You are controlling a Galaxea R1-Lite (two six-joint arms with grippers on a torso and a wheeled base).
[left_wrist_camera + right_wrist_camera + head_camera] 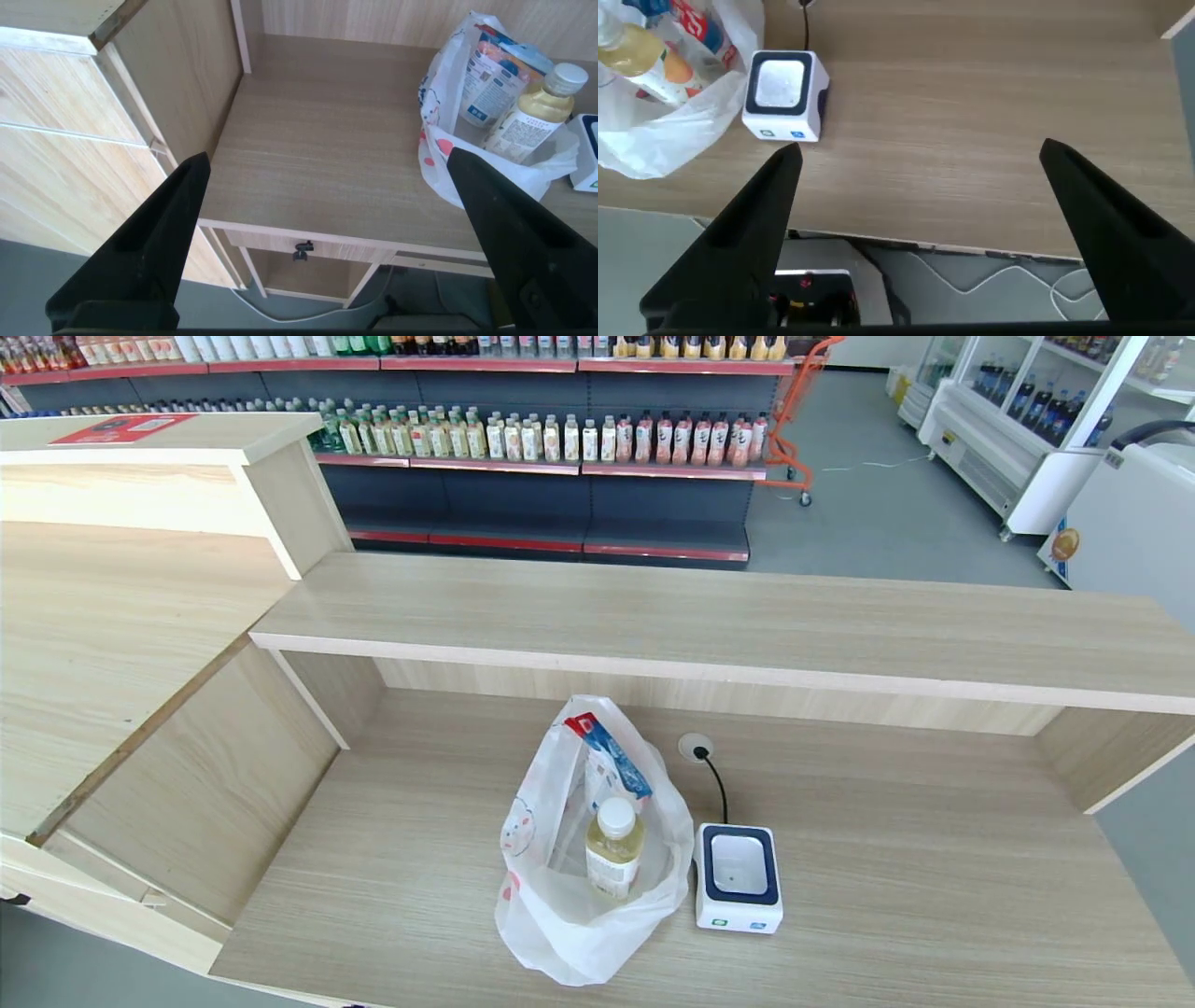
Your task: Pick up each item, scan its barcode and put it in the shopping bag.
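Left gripper (327, 161): above the near edge of the worktop (934, 896), left of the shopping bag; jaws spread wide, grasping nothing.
Right gripper (920, 149): above the near edge too, right of the scanner; jaws spread wide, grasping nothing.
Shopping bag (560, 915): thin white plastic, standing open on the worktop towards its front edge.
Bottle (614, 849): upright inside the bag, pale yellow drink, white cap, on the side nearer the scanner.
Packet (611, 765): inside the bag behind the bottle, its red and blue top above the bag's rim.
Scanner (738, 877): white box with a dark-framed window facing up, just beside the bag on the right.
Cable (717, 784): black, from the scanner's back to a round hole in the worktop.
Ledge (747, 616): raised wooden top behind the worktop.
Shelves (560, 439): farther off, rows of drink bottles.
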